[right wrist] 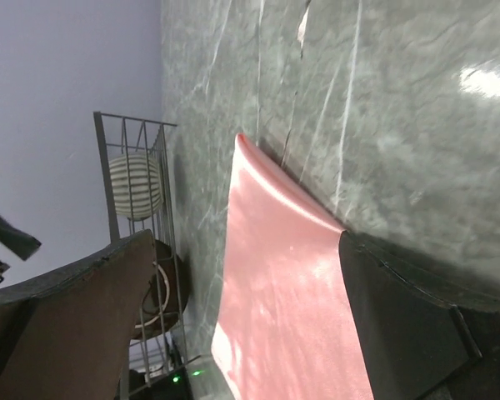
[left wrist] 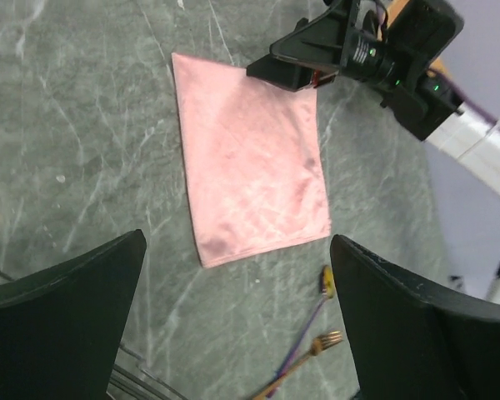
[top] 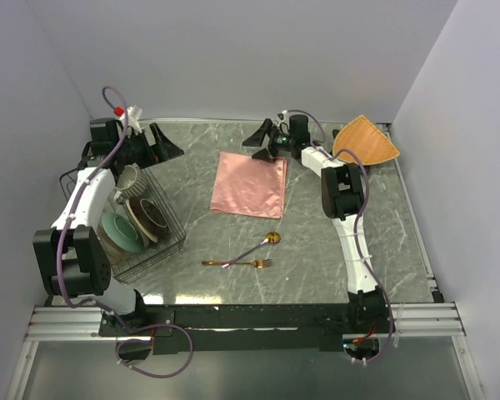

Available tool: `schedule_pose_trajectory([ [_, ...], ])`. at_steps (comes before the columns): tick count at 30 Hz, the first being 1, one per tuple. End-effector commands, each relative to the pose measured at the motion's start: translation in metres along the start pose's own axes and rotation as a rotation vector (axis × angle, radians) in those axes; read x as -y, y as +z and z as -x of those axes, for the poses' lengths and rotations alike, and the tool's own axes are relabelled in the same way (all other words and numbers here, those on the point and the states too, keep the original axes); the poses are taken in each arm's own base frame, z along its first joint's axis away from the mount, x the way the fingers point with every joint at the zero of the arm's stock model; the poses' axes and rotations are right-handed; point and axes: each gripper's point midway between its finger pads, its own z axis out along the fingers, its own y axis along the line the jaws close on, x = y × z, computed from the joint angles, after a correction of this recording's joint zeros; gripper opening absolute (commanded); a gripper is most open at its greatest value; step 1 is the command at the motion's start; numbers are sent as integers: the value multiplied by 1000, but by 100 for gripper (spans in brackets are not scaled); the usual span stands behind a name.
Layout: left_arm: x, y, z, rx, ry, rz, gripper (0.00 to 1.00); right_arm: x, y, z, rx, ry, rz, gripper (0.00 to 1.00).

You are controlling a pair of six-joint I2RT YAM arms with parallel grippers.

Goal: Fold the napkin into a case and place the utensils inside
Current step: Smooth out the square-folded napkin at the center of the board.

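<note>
The salmon-pink napkin [top: 250,184] lies spread flat as a square on the table's middle; it also shows in the left wrist view [left wrist: 250,158] and the right wrist view [right wrist: 283,300]. The gold spoon [top: 261,247] and gold fork [top: 237,263] lie crossed in front of it; the spoon [left wrist: 317,312] and fork [left wrist: 312,350] also show in the left wrist view. My right gripper [top: 265,143] is open, low at the napkin's far right corner, one finger [right wrist: 400,317] at the cloth's edge. My left gripper [top: 162,148] is open and empty, left of the napkin above the rack.
A black wire rack [top: 142,221] with bowls and a cup stands at the left; it also shows in the right wrist view [right wrist: 137,183]. An orange-tan woven fan-shaped mat [top: 367,140] lies at the far right corner. White walls close in the table.
</note>
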Motion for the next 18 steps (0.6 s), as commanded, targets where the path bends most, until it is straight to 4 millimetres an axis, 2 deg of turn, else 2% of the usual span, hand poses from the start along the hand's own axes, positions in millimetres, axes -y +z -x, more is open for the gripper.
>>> schedule_pose_trajectory([
  [1, 17, 8, 11, 14, 294, 20, 99, -28, -7, 20, 44, -87, 47, 100],
  [2, 21, 11, 13, 20, 342, 18, 99, -39, -11, 24, 53, -106, 68, 100],
  [3, 19, 11, 18, 32, 416, 24, 99, -62, -18, 27, 54, -129, 94, 100],
  [4, 35, 26, 5, -4, 476, -17, 99, -71, -23, 26, 49, -132, 106, 100],
  [5, 44, 33, 6, -5, 532, -23, 99, -81, -27, 26, 49, -143, 118, 100],
  [6, 47, 40, 5, -12, 639, -24, 99, -104, -38, 30, 60, -169, 135, 100],
  [7, 58, 58, -11, -50, 702, -49, 99, -106, -42, 27, 57, -174, 124, 100],
  [8, 67, 65, -12, -48, 795, -71, 99, -108, -47, 24, 51, -169, 111, 100],
  [9, 74, 74, -20, -55, 840, -95, 99, -125, -58, 26, 65, -222, 112, 100],
  [10, 89, 89, -36, -56, 898, -142, 99, -119, -62, 24, 69, -231, 79, 100],
  [11, 94, 96, -44, -58, 970, -157, 96, -113, -67, 18, 54, -214, 28, 100],
  [12, 100, 103, -54, -66, 1005, -179, 87, -116, -76, 18, 64, -291, 0, 98],
  [13, 110, 115, -78, -96, 1040, -227, 81, -101, -83, 19, 76, -287, -67, 95],
  [14, 118, 122, -83, -79, 1087, -255, 68, -87, -89, 10, 48, -260, -119, 90],
  [15, 121, 131, -96, -94, 1105, -283, 62, -76, -96, 6, 35, -268, -150, 78],
  [16, 130, 137, -115, -113, 1125, -326, 57, -65, -104, 4, 28, -241, -176, 71],
  [17, 138, 141, -122, -108, 1148, -361, 50, -63, -109, 3, 26, -236, -179, 64],
  [18, 137, 148, -133, -129, 1150, -378, 49, -51, -111, -6, 8, -225, -198, 50],
])
